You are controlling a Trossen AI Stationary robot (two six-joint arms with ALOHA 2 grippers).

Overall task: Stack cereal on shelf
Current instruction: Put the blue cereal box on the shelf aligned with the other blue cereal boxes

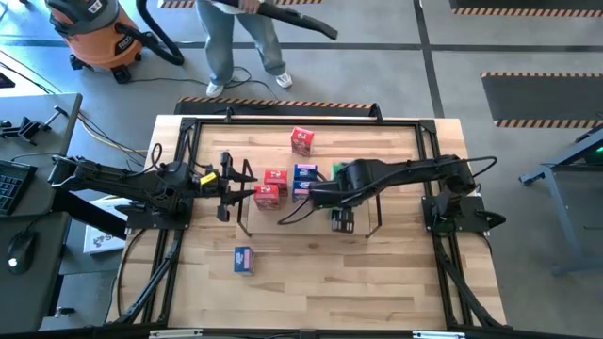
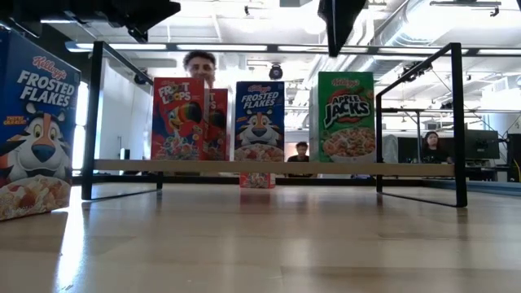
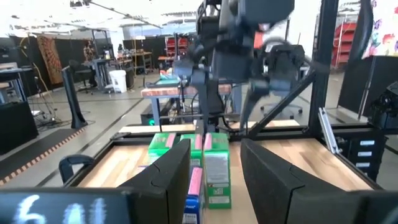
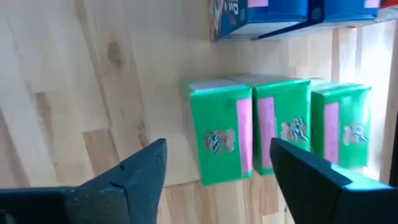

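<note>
— Where's the cereal?
— Green boxes (image 4: 249,127) sit on the shelf (image 1: 377,218), under my right gripper (image 4: 217,171), which gapes, empty.
— Handling?
— Light, probably crushable; pinch the narrow sides. Left gripper (image 1: 226,184) half-spread, empty.

Looking straight down on the worktop (image 1: 377,282), the right arm reaches in over the wire shelf (image 1: 306,202), its right gripper (image 1: 330,179) above the green boxes (image 1: 337,170) with the blue boxes (image 1: 303,179) just beside its jaws. Red boxes (image 1: 271,186) sit between both grippers, the left gripper (image 1: 224,184) waiting near them. One red box (image 1: 301,140) stands well apart, a blue box (image 1: 244,259) alone too.
</note>
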